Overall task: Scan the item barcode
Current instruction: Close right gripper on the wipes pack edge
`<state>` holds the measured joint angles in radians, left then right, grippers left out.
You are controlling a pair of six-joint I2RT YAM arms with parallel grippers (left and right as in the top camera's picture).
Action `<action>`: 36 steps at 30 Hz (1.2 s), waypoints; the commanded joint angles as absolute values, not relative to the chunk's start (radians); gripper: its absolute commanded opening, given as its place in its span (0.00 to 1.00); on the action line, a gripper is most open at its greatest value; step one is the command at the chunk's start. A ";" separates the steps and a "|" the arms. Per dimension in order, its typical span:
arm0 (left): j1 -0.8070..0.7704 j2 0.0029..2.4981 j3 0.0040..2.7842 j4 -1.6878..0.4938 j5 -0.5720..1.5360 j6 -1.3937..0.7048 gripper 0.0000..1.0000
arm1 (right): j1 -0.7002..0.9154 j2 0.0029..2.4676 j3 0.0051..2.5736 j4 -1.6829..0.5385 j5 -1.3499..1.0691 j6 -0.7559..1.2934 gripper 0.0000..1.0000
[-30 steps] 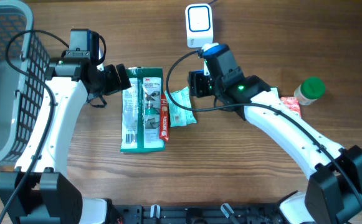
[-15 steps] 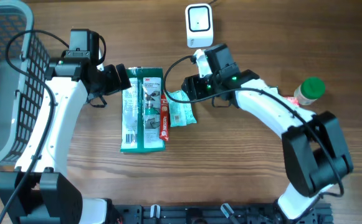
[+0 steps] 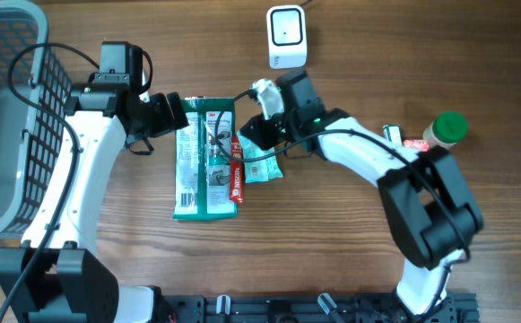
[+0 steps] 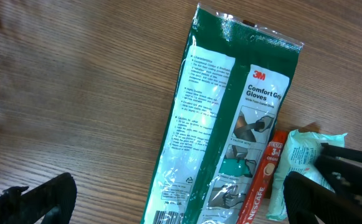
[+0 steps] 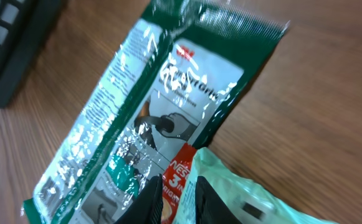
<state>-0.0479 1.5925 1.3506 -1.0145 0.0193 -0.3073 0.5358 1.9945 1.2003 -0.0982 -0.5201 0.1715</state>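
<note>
Green glove packet [image 3: 204, 160] is laid flat at the middle of the wooden table [image 3: 332, 251], with a pale mint packet [image 3: 262, 161] just beside it. The right gripper [image 5: 176, 196] is lowered at the mint packet, fingers nearly together; a grasp cannot be confirmed. The left gripper [image 3: 181, 117] is spread wide. A white scanner [image 3: 286, 36] is set at the far edge.

- The basket [image 3: 9, 117] fills the tabletop's [image 3: 332, 242] left edge up to the far-left corner.
- Glove pack [image 3: 204, 157], red pack [image 3: 237, 175] and mint pouch [image 3: 262, 163] lie touching, side by side, mid-tabletop.
- The left gripper [image 3: 176, 115] hangs at the glove pack's far-left corner. The right gripper [image 3: 249, 136] sits low over the pouch, its arm crossing toward the right edge.
- The scanner [image 3: 286, 36] stands at the far edge, with bare wood on both sides of it.
- A green-lidded jar [image 3: 446, 130] stands near the right edge.
- The nearest strip is bare wood between the two arms.
</note>
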 commanded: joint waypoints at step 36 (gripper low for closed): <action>-0.050 1.594 1.359 -1.015 0.006 -0.292 1.00 | 0.450 1.937 1.202 -0.500 -0.342 -0.004 0.71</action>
<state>-0.0479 1.5925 1.3506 -1.0145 0.0193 -0.3073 0.4450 1.8542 1.2003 -0.5220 -0.3096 0.0284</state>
